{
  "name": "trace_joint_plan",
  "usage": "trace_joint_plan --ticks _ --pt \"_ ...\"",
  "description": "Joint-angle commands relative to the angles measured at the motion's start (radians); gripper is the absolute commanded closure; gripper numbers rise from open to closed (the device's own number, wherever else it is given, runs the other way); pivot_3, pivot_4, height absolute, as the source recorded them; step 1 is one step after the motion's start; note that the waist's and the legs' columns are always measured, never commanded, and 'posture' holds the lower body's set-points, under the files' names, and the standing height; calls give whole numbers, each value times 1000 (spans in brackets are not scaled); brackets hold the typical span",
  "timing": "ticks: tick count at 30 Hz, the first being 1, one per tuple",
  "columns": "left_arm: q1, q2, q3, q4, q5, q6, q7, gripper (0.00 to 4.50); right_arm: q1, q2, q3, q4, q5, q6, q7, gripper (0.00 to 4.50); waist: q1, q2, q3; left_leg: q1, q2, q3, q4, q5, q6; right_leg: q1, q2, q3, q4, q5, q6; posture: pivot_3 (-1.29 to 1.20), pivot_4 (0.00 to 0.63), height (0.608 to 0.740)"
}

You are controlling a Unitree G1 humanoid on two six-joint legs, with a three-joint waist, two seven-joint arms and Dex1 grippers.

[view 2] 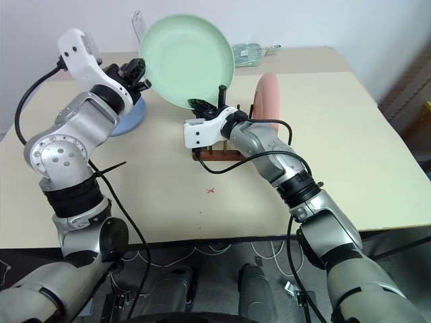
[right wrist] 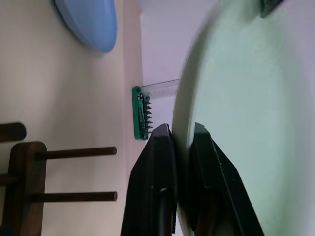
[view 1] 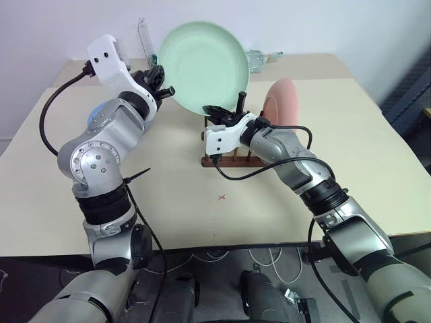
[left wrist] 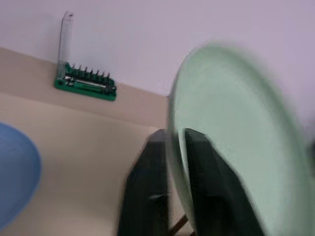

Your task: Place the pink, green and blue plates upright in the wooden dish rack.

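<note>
- The green plate (view 1: 203,67) was held upright in the air above the worktop (view 1: 363,155), just over the wooden dish rack (view 2: 217,152).
- The left hand (view 1: 163,84) had its two black fingers on either side of the plate's left rim; the left wrist view showed the rim between them, though I cannot tell whether they pressed it or stood slightly off.
- The right hand (view 2: 202,105) was clamped on the plate's lower edge, one finger on each face, as the right wrist view showed.
- The pink plate (view 1: 281,102) stood upright in the rack, to the right of the green one.
- The blue plate (view 2: 128,116) lay flat on the worktop behind the left arm, well apart from the rack.
- A green tray of screwdriver bits (left wrist: 85,84) sat at the far edge by the wall.
</note>
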Motion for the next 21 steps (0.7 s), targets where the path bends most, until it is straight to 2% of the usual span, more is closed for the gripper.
trace_joint_plan --ticks 1,4,8,10,12,13,16,18,21 --pt "-58 22 91 -1 8 -146 0 2044 -12 5 -53 -52 32 -1 -12 4462 0 0 0 0 0 0 0 0 0 0 0 0 0 0 0 0 150 740" --pt "-54 94 133 57 56 -217 -14 560 9 37 -119 -110 157 19 17 4462 -6 0 0 0 0 0 -1 0 0 0 0 0 0 0 0 0 150 740" --pt "-10 185 139 105 92 -256 -67 560 52 82 -201 -235 358 89 121 4462 -6 0 0 1 1 0 -2 0 0 -1 1 0 0 0 0 0 150 740" --pt "76 265 97 116 157 -286 -158 560 102 102 -265 -385 565 203 220 4462 -3 0 0 1 1 0 -2 0 0 0 1 0 0 0 0 0 150 740" --pt "182 316 52 112 198 -332 -263 560 158 141 -352 -553 806 405 261 4462 -2 0 0 1 1 -1 -2 0 0 0 1 0 0 0 0 0 150 740" --pt "215 326 37 108 206 -351 -298 560 175 150 -378 -606 879 485 266 4462 -1 0 0 1 1 -1 -2 0 0 0 1 0 0 0 0 0 150 740" --pt "313 352 -27 76 229 -392 -411 560 229 163 -447 -724 1045 669 237 4462 6 0 0 0 0 -2 -1 -3 5 0 1 0 0 1 -1 0 150 740" --pt "439 387 -113 0 233 -439 -582 560 279 208 -525 -793 1193 813 148 4462 2 0 0 0 1 -2 -1 -3 5 0 1 -1 1 1 -3 0 150 740" --pt "551 405 -164 -80 186 -451 -723 560 312 249 -594 -831 1321 940 46 4462 -2 3 0 1 1 -1 -3 -3 5 -1 1 0 1 1 -3 0 150 740"
